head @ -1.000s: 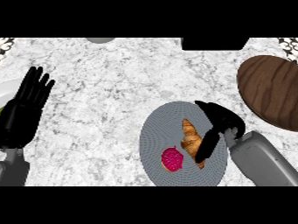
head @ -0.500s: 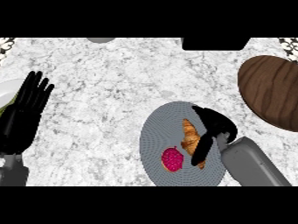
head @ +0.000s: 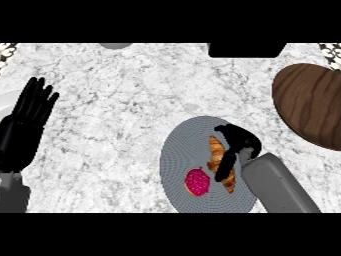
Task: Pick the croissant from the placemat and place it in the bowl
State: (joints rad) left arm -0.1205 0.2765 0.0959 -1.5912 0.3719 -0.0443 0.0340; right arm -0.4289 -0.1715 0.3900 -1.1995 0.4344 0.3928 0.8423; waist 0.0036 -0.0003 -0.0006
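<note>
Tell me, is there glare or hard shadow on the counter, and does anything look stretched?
Head view: light lies even on the marble counter, no glare; no hard shadow under the right hand at the croissant; the grey placemat and the wooden bowl look taller than wide.

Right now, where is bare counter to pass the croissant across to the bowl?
Bare counter lies between the placemat and the bowl, and widely between the left hand and the placemat. The placemat is crowded: croissant, pink item, right hand.
</note>
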